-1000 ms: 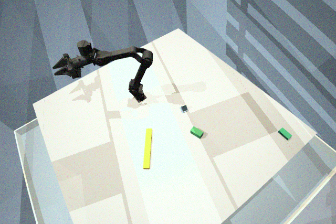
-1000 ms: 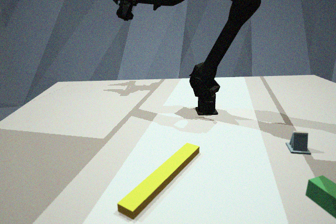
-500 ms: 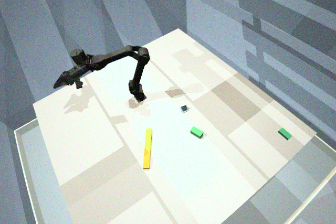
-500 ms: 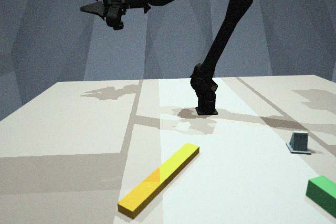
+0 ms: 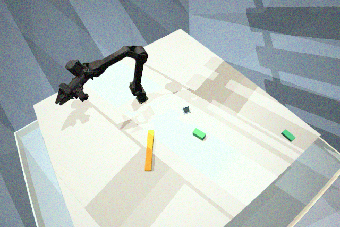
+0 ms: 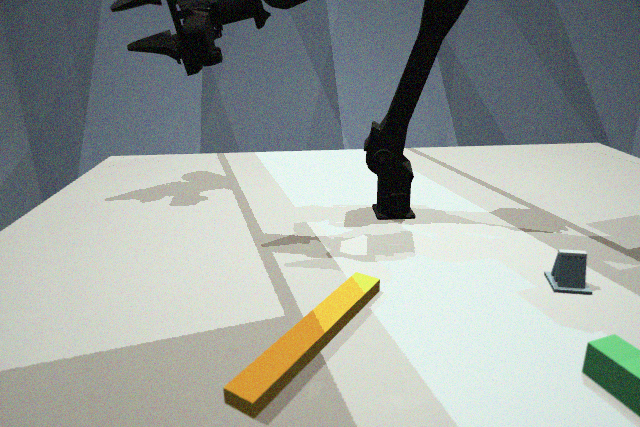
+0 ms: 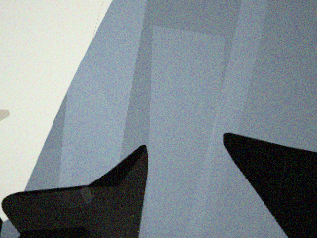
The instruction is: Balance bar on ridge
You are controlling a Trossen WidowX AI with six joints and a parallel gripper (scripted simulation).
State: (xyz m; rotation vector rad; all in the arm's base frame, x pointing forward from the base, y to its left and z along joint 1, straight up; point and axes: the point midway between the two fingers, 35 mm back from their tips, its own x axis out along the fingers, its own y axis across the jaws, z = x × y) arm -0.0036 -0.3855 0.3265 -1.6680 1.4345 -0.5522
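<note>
The orange-yellow bar (image 5: pixel 149 151) (image 6: pixel 305 342) lies flat on the table (image 5: pixel 109 158) (image 6: pixel 155 282). The small grey ridge (image 5: pixel 186 109) (image 6: pixel 569 269) stands on its thin base plate, apart from the bar, with nothing on top. My gripper (image 5: pixel 58 103) (image 6: pixel 120 28) (image 7: pixel 184 144) is open and empty, high above the table's left side and well away from both bar and ridge. The wrist view shows its two dark fingertips apart, with neither bar nor ridge in sight.
A green block (image 5: pixel 198 133) (image 6: pixel 615 365) lies near the ridge, on the side away from the arm's base. Another green block (image 5: pixel 288 135) lies near the table's right corner. The arm's base stands behind the bar in the exterior view.
</note>
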